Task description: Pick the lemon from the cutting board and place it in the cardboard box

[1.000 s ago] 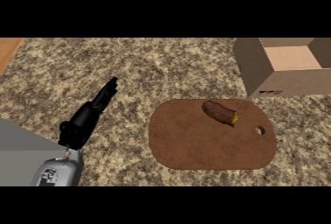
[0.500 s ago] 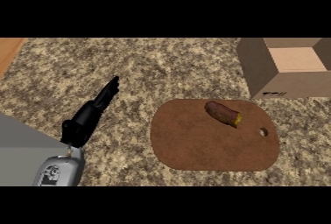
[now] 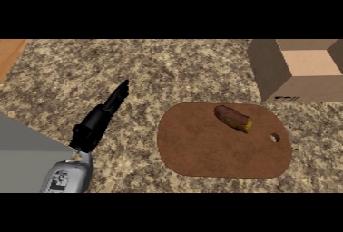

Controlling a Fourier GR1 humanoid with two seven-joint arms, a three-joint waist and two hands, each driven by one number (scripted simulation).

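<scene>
A brown cutting board (image 3: 224,149) lies flat on the speckled stone counter (image 3: 167,68), with a small round hole near its right edge. On the upper part of the board rests an oblong brownish thing with a yellow tip, the lemon (image 3: 233,118) of the task, lying at a slant and touched by no hand. Just beyond the board's upper right corner stands the cardboard box (image 3: 298,70), its top open and its brown side wall facing the board; the box and the board sit near each other but apart. The left hand (image 3: 100,120) shows at the left of the view, well apart from the board, its black fingers held straight and close together, pointing up and to the right over the counter and holding nothing. The right hand does not show
</scene>
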